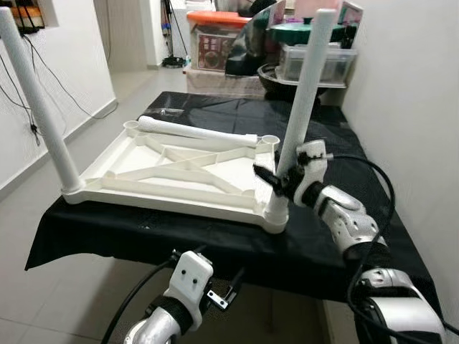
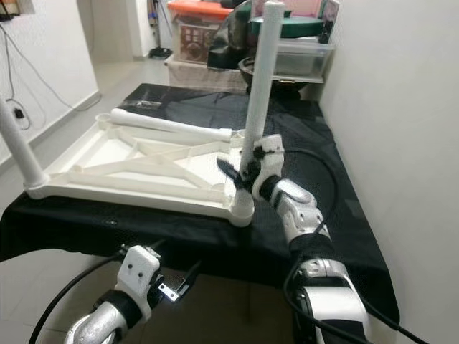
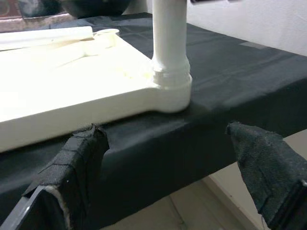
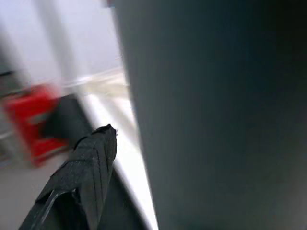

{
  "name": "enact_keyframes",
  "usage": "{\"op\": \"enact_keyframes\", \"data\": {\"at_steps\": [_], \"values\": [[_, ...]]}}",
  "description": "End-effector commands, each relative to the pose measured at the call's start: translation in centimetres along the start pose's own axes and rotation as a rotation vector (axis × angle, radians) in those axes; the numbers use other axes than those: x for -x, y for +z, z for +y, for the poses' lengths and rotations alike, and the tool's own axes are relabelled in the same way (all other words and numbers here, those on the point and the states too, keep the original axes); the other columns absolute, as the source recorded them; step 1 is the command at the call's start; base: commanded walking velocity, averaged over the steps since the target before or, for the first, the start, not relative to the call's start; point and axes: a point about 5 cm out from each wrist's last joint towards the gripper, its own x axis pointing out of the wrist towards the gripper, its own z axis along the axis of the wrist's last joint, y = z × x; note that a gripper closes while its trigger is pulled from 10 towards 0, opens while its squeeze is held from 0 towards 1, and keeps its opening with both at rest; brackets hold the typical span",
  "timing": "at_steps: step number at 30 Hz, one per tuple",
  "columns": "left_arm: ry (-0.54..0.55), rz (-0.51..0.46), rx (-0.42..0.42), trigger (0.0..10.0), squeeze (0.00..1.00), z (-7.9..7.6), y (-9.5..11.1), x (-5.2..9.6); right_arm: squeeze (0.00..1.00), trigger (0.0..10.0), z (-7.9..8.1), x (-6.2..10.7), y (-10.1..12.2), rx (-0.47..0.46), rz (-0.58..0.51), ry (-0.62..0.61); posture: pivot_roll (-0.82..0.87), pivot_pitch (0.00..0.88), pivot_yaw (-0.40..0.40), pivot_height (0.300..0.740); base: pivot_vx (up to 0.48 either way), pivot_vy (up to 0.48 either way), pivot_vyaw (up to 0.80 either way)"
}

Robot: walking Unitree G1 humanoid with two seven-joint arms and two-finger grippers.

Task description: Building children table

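Left eye view: right gripper (image 1: pixel 276 179) is open at the upright leg (image 1: pixel 305 100) on the upturned tabletop (image 1: pixel 172 172). Storage boxes (image 1: pixel 215 43) stand behind. Left gripper (image 3: pixel 163 158) hangs open in front of the black cloth (image 1: pixel 344 143).

**Plastic on cloth**

The upturned children's tabletop (image 1: pixel 172 172) and its legs (image 1: pixel 305 100) looked like smooth white plastic with a faint sheen. The table (image 1: pixel 337 236) wore a matt black cloth. The left claw's fingers (image 3: pixel 79 163) were wrapped in rough, woven black fabric tape with frayed edges.
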Motion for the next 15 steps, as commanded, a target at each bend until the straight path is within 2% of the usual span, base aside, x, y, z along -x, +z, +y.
{"op": "enact_keyframes", "data": {"at_steps": [1, 4, 5, 6, 7, 8, 9, 11, 13, 14, 15], "values": [[0.001, 0.018, -0.004, 10.0, 0.00, 0.1, -0.5, 0.1, 0.00, 10.0, 2.2, -0.9, -0.4, -0.004, 0.036, 0.242, 0.07, 0.000, -0.078, 0.740, 0.000, 0.000, 0.00], [0.001, 0.018, -0.004, 10.0, 0.00, 0.1, -0.5, 0.1, 0.00, 10.0, 2.2, -0.9, -0.4, -0.004, 0.036, 0.242, 0.07, 0.000, -0.078, 0.740, 0.000, 0.000, 0.00], [0.001, 0.018, -0.004, 10.0, 0.00, 0.1, -0.5, 0.1, 0.00, 10.0, 2.7, -1.0, -0.2, -0.001, 0.036, 0.301, 0.07, 0.000, -0.079, 0.740, 0.000, 0.000, 0.00], [0.002, 0.020, -0.004, 10.0, 0.00, 0.1, -0.5, 0.1, 0.00, 4.3, 2.7, -1.8, 0.1, 0.021, 0.021, 0.301, 0.08, 0.000, -0.079, 0.740, 0.000, 0.000, 0.00], [0.002, 0.020, -0.004, 10.0, 0.00, 0.1, -0.5, 0.1, 0.00, 4.3, 2.7, -1.8, 0.1, 0.021, 0.021, 0.301, 0.08, 0.000, -0.079, 0.740, 0.000, 0.000, 0.00], [0.002, 0.020, -0.004, 10.0, 0.00, 0.1, -0.5, 0.2, 0.00, 0.0, 2.5, -2.6, 0.2, 0.052, 0.023, 0.246, 0.07, 0.000, -0.079, 0.740, 0.000, 0.000, 0.00], [0.002, 0.020, -0.004, 10.0, 0.00, 0.1, -0.5, 0.2, 0.00, 0.0, 2.5, -2.6, 0.2, 0.052, 0.023, 0.246, 0.07, 0.000, -0.079, 0.740, 0.000, 0.000, 0.00], [0.002, 0.021, -0.005, 10.0, 0.00, 0.1, -0.5, 0.2, 0.00, 0.0, 1.8, -3.6, 0.2, 0.080, 0.015, 0.108, 0.08, 0.000, -0.080, 0.740, 0.000, 0.000, 0.00], [0.002, 0.021, -0.005, 10.0, 0.00, 0.1, -0.5, 0.2, 0.00, 0.0, 1.8, -3.6, 0.2, 0.080, 0.015, 0.108, 0.08, 0.000, -0.080, 0.740, 0.000, 0.000, 0.00], [0.003, 0.021, -0.006, 10.0, 0.00, 0.2, -0.5, 0.2, 0.00, 0.0, 1.3, -3.8, 0.2, 0.073, 0.002, 0.010, 0.08, 0.000, -0.081, 0.740, 0.000, 0.000, 0.00], [0.003, 0.021, -0.006, 10.0, 0.00, 0.2, -0.5, 0.2, 0.00, 0.0, 1.3, -3.8, 0.2, 0.073, 0.002, 0.010, 0.08, 0.000, -0.081, 0.740, 0.000, 0.000, 0.00]]}}
